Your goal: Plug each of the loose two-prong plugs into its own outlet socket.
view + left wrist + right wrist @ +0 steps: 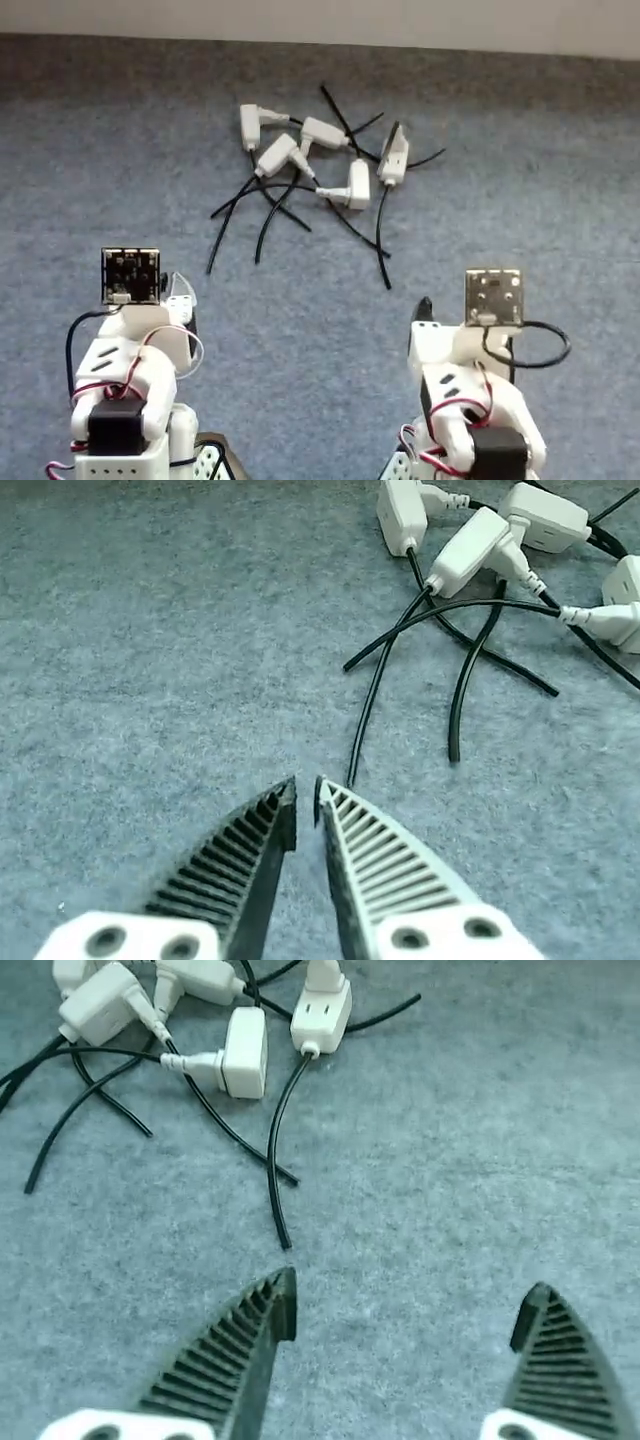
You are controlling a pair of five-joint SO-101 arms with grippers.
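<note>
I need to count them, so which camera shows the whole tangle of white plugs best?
The high view: the tangle of white plugs lies whole there, all five pieces inside the frame. The left wrist view cuts it off at the picture's edge, and the right wrist view crops it at its edge too.

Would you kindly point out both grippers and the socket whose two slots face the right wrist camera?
left gripper point(305, 792): left wrist view, between fingertips.
right gripper point(412, 1285): right wrist view, between fingertips.
socket point(324, 1015): right wrist view, slotted face.

Grey-blue carpet point(520, 200) runs up to a pale strip point(400, 18) along the far edge.
</note>
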